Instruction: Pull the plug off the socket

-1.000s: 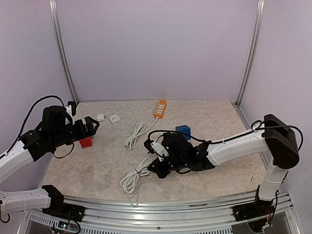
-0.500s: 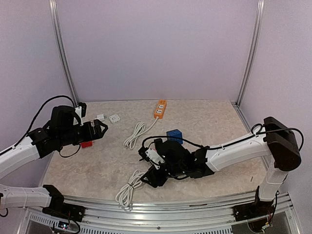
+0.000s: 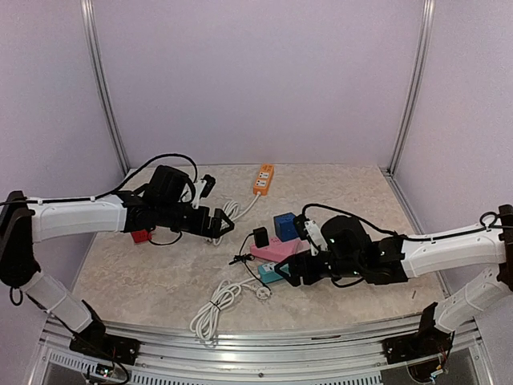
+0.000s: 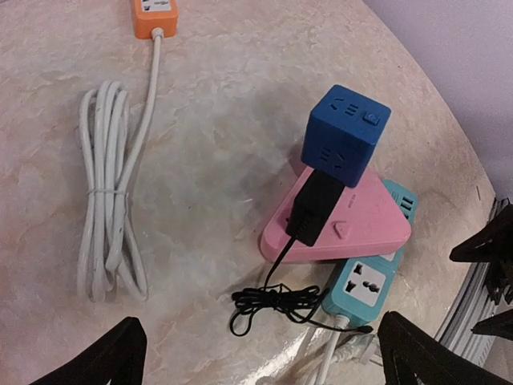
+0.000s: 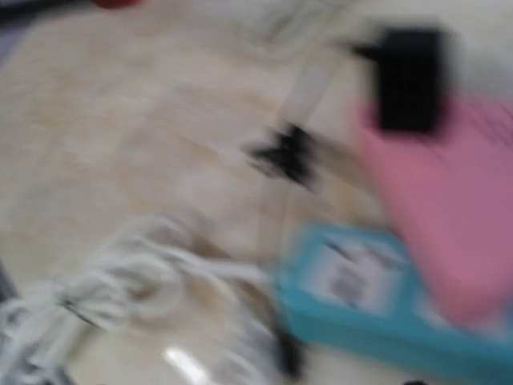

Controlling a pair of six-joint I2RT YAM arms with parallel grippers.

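The black plug stands in the pink triangular socket mid-worktop, just beside a blue cube adapter. The left end effector hovers to the socket's left, released wide. The right end effector is just right of the socket, and it is open.

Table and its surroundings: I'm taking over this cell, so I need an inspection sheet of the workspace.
Surface: table beige, marbled; no spill seen.
Job's things: black plug sits in the pink socket, not yet pulled.
Clutter: blue cube at the pink socket's far corner; teal strip partly under it; orange strip; red block.
Grippers: left gripper open, empty; right gripper beside the teal strip, open.
Cables: white coil from the orange strip; second white coil near the front edge; thin black cable tangled below the plug.
Surroundings: plain walls; nothing else seen.
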